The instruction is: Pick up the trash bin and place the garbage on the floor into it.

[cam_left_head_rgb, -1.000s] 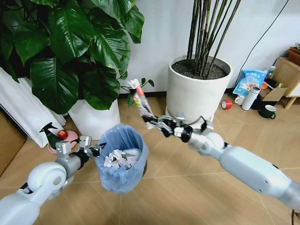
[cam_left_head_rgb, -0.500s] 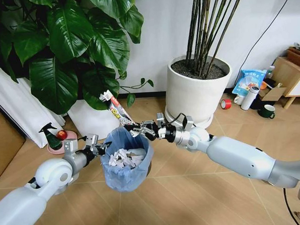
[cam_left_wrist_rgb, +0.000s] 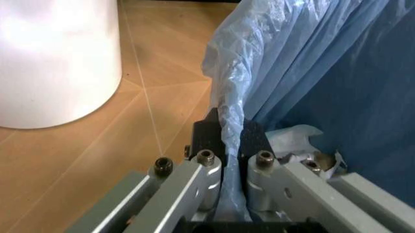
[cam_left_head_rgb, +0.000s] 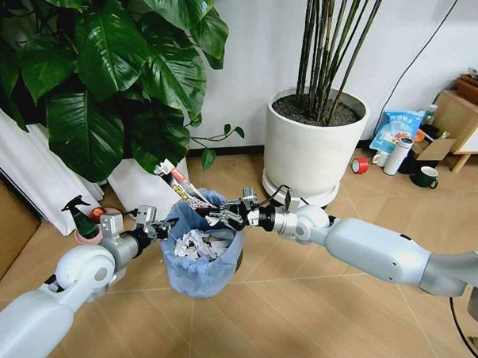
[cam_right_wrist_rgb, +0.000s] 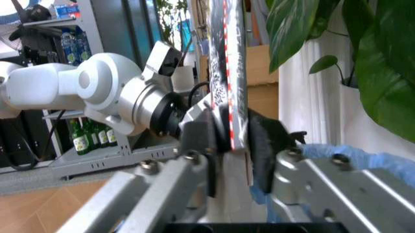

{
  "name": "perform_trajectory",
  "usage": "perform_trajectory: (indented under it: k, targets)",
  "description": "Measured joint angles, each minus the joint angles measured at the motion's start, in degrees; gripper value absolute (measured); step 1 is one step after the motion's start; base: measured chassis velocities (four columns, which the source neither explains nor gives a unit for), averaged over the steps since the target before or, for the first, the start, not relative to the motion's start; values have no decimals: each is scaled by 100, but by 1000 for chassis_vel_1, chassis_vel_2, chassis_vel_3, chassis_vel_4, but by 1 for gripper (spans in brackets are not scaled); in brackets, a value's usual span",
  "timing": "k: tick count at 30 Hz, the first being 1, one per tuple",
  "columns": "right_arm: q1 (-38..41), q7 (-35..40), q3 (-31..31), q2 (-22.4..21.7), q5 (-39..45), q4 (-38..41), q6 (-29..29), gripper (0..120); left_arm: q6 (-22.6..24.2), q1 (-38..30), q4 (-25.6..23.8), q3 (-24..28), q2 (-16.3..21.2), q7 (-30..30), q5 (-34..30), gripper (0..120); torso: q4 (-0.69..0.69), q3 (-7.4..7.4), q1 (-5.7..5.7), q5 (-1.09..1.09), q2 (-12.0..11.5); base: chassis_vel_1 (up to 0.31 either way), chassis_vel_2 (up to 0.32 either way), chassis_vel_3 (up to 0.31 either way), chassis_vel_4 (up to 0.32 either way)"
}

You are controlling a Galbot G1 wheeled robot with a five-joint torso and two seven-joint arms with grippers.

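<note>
I've got the left gripper (cam_left_head_rgb: 163, 227) clamped on the bin (cam_left_head_rgb: 201, 256) rim, bin held off the floor, w/ the right gripper (cam_left_head_rgb: 215, 216) pinching a long wrapper (cam_left_head_rgb: 178, 184) above it — released now it should drop inside, since it hangs over the opening.

You're looking at a big white pot (cam_left_head_rgb: 315, 148) of bamboo stalks standing against the wall. A red tape roll (cam_left_head_rgb: 361, 166), a white cylinder (cam_left_head_rgb: 398, 156) and a dark mug (cam_left_head_rgb: 426, 178) are sitting right of it.
</note>
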Motion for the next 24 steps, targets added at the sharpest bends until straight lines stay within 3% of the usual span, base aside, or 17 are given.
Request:
perform_trajectory:
  k: [2,8,11,14,16,17,21,22,24]
  targets:
    - [-15,-5,11,-13,-5,7,-3,20,0,2,1,-10,7,4,-5,0,0,0,0,0,0,0,0,0,0]
    - [-96,-32,110,-79,-53,28,-4,47,5,-4,11,-88,50,14,-55,0,0,0,0,0,0,0,0,0,0]
    - [-105,-35,124,-87,-56,31,-3,53,7,-5,11,-89,50,14,-59,0,0,0,0,0,0,0,0,0,0]
    - [-148,-26,197,-96,-78,34,1,70,9,-4,10,-92,48,14,-62,0,1,0,0,0,0,0,0,0,0]
    - [-219,40,287,-99,-108,37,7,73,9,5,10,-110,46,12,-62,0,1,0,0,0,0,0,0,0,0]
    - [-577,402,613,-150,-274,54,130,80,9,97,4,-225,31,4,-60,0,1,0,0,1,0,0,0,0,0]
    - [-1249,820,1165,-352,-551,10,279,90,5,318,-2,-546,-66,1,0,0,0,0,0,2,0,0,0,0,0]
    - [-1583,1243,1502,-479,-835,3,364,97,-2,433,-5,-734,-158,-6,37,0,0,-1,0,2,0,0,0,0,0]
    - [-2164,2528,2106,-628,-1377,84,494,100,-19,599,-27,-988,-304,-29,105,0,-2,-1,0,2,0,0,0,0,0]
